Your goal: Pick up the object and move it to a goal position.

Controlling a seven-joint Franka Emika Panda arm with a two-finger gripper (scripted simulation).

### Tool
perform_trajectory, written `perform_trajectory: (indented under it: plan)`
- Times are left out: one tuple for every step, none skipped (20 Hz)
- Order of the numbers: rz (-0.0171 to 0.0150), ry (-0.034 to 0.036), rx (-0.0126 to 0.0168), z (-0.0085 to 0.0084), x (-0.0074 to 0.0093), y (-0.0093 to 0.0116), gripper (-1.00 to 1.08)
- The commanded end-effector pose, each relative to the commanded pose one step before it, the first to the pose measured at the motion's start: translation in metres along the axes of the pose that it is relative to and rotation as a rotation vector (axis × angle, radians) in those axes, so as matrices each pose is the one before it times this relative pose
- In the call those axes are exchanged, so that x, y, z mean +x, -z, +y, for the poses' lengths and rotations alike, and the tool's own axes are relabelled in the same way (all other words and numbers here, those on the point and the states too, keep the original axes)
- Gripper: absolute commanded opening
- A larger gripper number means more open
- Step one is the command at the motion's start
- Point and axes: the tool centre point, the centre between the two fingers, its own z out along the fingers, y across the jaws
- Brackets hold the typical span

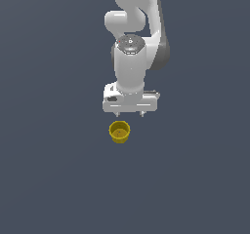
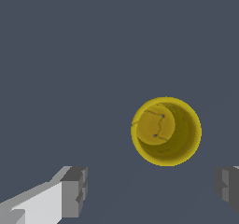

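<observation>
A small yellow cup (image 1: pixel 119 131) stands upright on the dark grey tabletop (image 1: pixel 53 169), its open mouth facing up. It is round, with a flared rim wider than its base and sides that taper downward. The wrist view looks straight into the cup (image 2: pixel 166 130): the inside is a darker olive yellow, and the flat bottom shows thin dark crack-like lines. Nothing touches it; it stands alone, empty.
</observation>
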Motion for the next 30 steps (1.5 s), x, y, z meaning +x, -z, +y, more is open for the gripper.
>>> perform_trajectory:
  plan:
    - [0.0, 0.0, 0.0, 0.00001, 0.0, 0.0, 0.28]
    - [0.0, 0.0, 0.0, -0.00023, -0.00007, 0.00012, 0.28]
    - [-0.00053, 0.00145, 0.00119, -0.00133, -0.00012, 0.00006, 0.28]
    - [-0.00066, 0.0021, 0.00152, -0.00198, -0.00021, 0.00021, 0.28]
    - [-0.00077, 0.00316, 0.0018, -0.00268, -0.0003, 0.00039, 0.28]
    - [-0.00075, 0.00476, 0.00186, -0.00332, -0.00034, 0.00058, 0.28]
    - [-0.00034, 0.00495, 0.00105, -0.00274, -0.00025, 0.00063, 0.28]
    - [0.00002, 0.00468, 0.00028, -0.00202, -0.00015, 0.0006, 0.28]
    - [0.00028, 0.0037, -0.0003, -0.00117, -0.00005, 0.00049, 0.28]
    - [0.00029, 0.00174, -0.00048, -0.0003, 0.00001, 0.00023, 0.28]
    - [-0.0001, -0.00154, 0.0001, 0.00052, 0.00002, -0.0002, 0.28]
    - [-0.00064, -0.00437, 0.00099, 0.00088, -0.00002, -0.00059, 0.28]
    - [-0.00119, -0.00688, 0.00194, 0.00105, -0.00007, -0.00094, 0.28]
    - [-0.00174, -0.00953, 0.00286, 0.00131, -0.00011, -0.0013, 0.28]
    - [-0.00227, -0.01218, 0.00372, 0.00162, -0.00014, -0.00165, 0.28]
    - [-0.00275, -0.01485, 0.00446, 0.00202, -0.00014, -0.002, 0.28]
    - [-0.00323, -0.0178, 0.00517, 0.00253, -0.00012, -0.00238, 0.28]
    - [-0.0037, -0.02046, 0.00586, 0.00294, -0.0001, -0.00271, 0.28]
    - [-0.00424, -0.02324, 0.00663, 0.00332, -0.00006, -0.00305, 0.28]
    - [-0.00475, -0.02611, 0.00734, 0.00376, 0.0, -0.0034, 0.28]
    - [-0.00528, -0.02905, 0.00804, 0.00421, 0.00009, -0.00373, 0.28]
    - [-0.00582, -0.03203, 0.00872, 0.00467, 0.00021, -0.00406, 0.28]
    - [-0.00635, -0.03504, 0.00936, 0.00514, 0.00037, -0.00438, 0.28]
    - [-0.00689, -0.03809, 0.00998, 0.00562, 0.00056, -0.00468, 0.28]
    - [-0.00741, -0.04114, 0.01055, 0.0061, 0.00079, -0.00497, 0.28]
    - [-0.00793, -0.04421, 0.01108, 0.00658, 0.00107, -0.00524, 0.28]
    - [-0.0082, -0.04593, 0.01124, 0.00686, 0.00137, -0.00533, 0.28]
    - [-0.0077, -0.04337, 0.01037, 0.00649, 0.00154, -0.00492, 0.28]
    - [-0.00714, -0.04046, 0.00946, 0.00605, 0.00165, -0.0045, 0.28]
    - [-0.00658, -0.03754, 0.00861, 0.00561, 0.00173, -0.00409, 0.28]
